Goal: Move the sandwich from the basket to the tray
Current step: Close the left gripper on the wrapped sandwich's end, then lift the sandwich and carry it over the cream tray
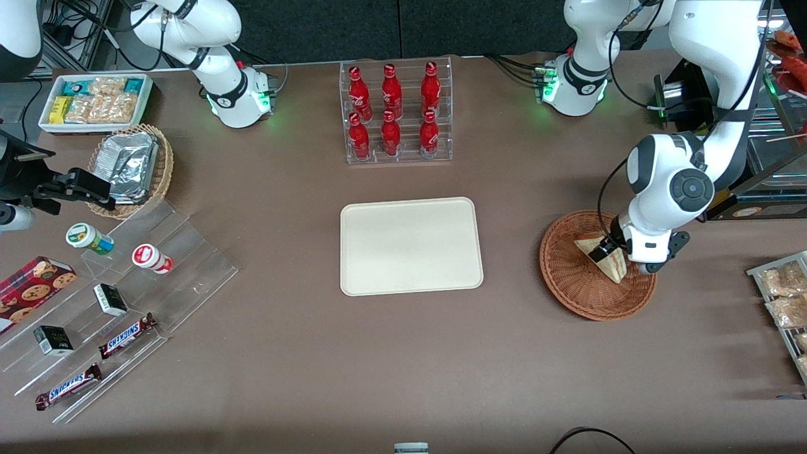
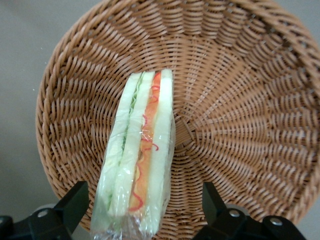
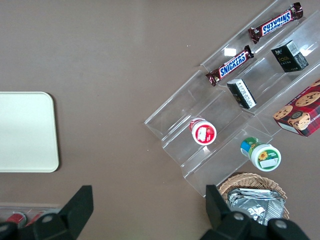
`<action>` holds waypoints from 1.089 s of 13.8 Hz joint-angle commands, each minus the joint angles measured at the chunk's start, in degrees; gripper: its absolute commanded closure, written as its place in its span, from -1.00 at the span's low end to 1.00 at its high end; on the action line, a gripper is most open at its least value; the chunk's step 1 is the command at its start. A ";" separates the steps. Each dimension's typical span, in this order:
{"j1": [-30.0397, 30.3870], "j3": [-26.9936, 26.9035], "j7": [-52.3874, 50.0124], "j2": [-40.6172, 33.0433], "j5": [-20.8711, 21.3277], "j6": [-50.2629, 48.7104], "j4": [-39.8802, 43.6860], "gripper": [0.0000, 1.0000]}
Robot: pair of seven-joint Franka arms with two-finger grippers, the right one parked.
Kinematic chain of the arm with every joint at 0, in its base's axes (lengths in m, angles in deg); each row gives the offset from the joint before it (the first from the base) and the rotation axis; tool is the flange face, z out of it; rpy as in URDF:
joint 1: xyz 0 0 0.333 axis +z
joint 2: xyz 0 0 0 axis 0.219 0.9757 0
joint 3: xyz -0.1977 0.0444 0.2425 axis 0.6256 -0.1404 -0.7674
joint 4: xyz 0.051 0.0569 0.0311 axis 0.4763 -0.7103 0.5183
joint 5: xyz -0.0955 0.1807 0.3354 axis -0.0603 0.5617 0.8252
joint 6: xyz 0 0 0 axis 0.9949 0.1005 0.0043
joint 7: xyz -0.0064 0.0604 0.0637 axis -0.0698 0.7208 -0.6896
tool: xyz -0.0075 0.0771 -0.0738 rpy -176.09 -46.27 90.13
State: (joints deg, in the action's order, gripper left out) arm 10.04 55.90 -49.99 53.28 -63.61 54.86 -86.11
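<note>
While its two black fingers (image 2: pixel 70 207) stand spread, one on each side of the sandwich (image 2: pixel 140 160) with a gap showing between each finger and the wrapping, the gripper (image 1: pixel 606 250) hangs above the basket (image 1: pixel 570 277). The jaws are apart and pinch nothing. The sandwich stands on edge in clear wrapping, its layers of pale bread, green and orange-red filling facing the wrist camera, and it rests on the woven floor of the basket near the centre. From the front, the wedge lies in the basket partly under the white wrist of the working arm, its pale tip toward the basket's rim on the tray's side.

That basket, reddish-brown wicker, sits on the brown counter (image 1: pixel 403 366) toward the working arm's end. The tray (image 1: pixel 411 246), cream and bare, lies flat at the counter's middle, well apart from the basket. Farther from the front camera than the tray stands a clear rack of red bottles (image 1: pixel 394 113). Toward the parked arm's end lie a clear stepped display (image 1: pixel 183 265) with two Snickers bars (image 1: pixel 126 335), small dark boxes and two round cups, a cookie box (image 1: pixel 31 290), a smaller tan basket (image 1: pixel 161 173) holding foil packets, and a white bin of snacks (image 1: pixel 94 101).
</note>
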 commanded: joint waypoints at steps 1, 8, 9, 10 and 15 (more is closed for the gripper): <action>-0.02 0.23 -1.45 1.18 1.80 1.28 -0.52 -0.94; -0.20 0.15 -1.54 1.37 3.63 -4.33 0.88 1.00; -0.20 0.15 -1.46 0.75 3.82 -7.13 2.27 1.00; -0.29 0.23 -1.54 0.75 3.82 -10.90 4.90 1.00; -7.65 0.76 -1.98 0.66 2.77 -27.62 18.27 1.00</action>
State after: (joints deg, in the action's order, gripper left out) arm 5.94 56.73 -50.34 54.01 -61.06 31.86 -72.16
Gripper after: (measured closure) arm 0.744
